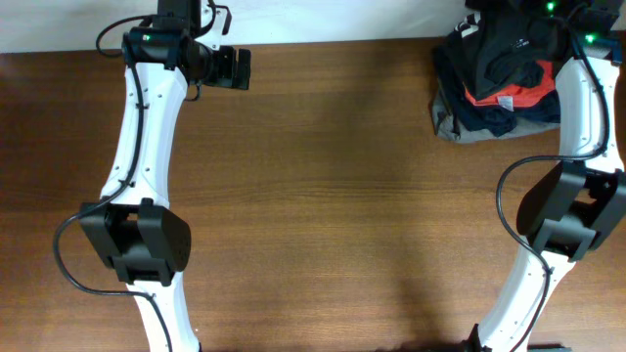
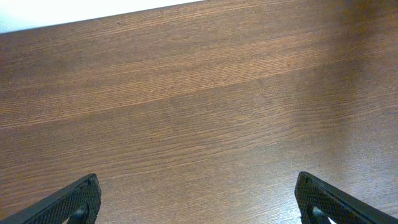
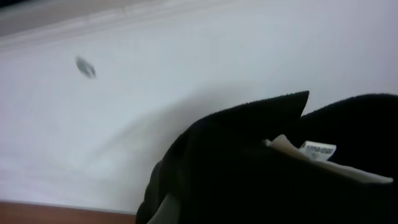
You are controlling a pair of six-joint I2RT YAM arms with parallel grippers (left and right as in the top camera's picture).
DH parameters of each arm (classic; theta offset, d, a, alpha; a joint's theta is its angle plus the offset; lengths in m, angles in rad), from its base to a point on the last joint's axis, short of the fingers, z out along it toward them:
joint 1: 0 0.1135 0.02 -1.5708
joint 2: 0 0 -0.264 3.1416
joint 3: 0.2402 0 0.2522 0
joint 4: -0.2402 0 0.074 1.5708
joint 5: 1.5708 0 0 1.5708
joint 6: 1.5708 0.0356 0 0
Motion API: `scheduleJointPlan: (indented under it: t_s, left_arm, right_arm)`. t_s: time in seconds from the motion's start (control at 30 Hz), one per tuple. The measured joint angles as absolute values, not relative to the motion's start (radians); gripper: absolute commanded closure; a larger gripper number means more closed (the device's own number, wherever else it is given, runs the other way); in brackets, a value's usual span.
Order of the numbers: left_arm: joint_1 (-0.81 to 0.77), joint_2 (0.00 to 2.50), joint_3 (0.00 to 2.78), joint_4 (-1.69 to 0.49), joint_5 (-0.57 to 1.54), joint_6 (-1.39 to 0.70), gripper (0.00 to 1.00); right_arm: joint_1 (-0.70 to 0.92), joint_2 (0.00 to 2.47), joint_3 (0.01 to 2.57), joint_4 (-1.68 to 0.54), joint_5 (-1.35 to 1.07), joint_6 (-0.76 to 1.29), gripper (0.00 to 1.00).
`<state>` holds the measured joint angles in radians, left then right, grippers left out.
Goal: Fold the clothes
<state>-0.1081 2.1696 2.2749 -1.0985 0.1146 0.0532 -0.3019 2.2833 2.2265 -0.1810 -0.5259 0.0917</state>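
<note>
- Black T-shirt: folded, being laid on the stack.
- Right gripper: clenched, apparently on its fabric.
- Left gripper: released, empty.

1. This looks like a robotics lab bench. Two white jointed arms, the left arm and the right arm, stand at one wood-grain table.
2. Black cables loop loose off the arms. The left gripper shows bare, black, textured fingers.
3. A plain white wall runs behind the table. A stack of folded garments sits in the far corner like test stock.
</note>
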Motion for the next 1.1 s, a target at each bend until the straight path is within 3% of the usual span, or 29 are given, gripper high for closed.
scheduleJointPlan:
  t_s: [0.4,0.53,0.7,0.9,0.93,1.1]
  left_arm:
    - [-0.108,2.170,2.275,-1.095,0.115,0.053,0.01]
    - [-0.108,2.170,2.275,-1.095,0.115,0.053,0.01]
    - [-0.108,2.170,2.275,-1.095,0.115,0.053,0.01]
    - [-0.108,2.170,2.275,-1.096,0.115,0.053,0.01]
    - [-0.108,2.170,2.275,-1.096,0.115,0.053,0.01]
    - [-0.108,2.170,2.275,-1.096,0.115,0.053,0.01]
  right_arm:
    - [-0.352,2.286,2.235,-0.529,-0.566,0.070,0.96]
    - [-0.385,2.286,2.236,-0.652,-0.577,0.070,0.91]
    - [-0.420,2.275,2.238,-0.803,-0.582,0.075,0.58]
    - [-0.455,2.196,2.238,-0.966,-0.585,0.067,0.54]
    - [-0.461,2.173,2.238,-0.985,-0.586,0.068,0.49]
    - [-0.479,2.061,2.238,-1.013,-0.586,0.022,0.12]
